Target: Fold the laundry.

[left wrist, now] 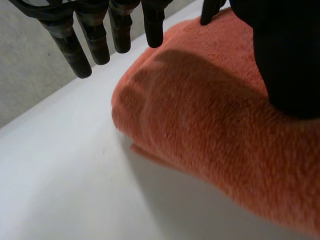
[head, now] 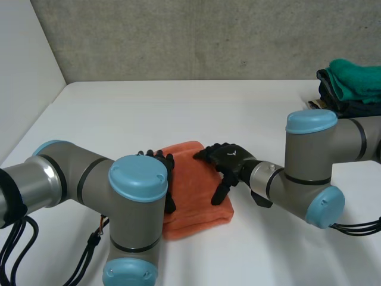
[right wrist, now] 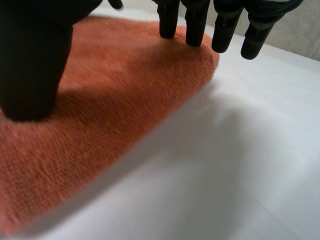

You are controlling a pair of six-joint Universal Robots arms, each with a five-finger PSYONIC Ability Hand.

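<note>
Head view: folded orange towel [head: 197,199] on white table [head: 178,113], between left hand [head: 168,179] and right hand [head: 229,159], both open at its sides with bent fingers, pinching nothing. Looks soft, light, limp; best pinched along an edge.

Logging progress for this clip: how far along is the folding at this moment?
Done: the orange towel lies folded into a thick rectangle, and a pile of clothes sits stacked off to the robot's right. In hand: the left hand and right hand rest open on the towel's opposite sides, seemingly flattening it. Left: probably just letting go, perhaps moving it to the pile.
</note>
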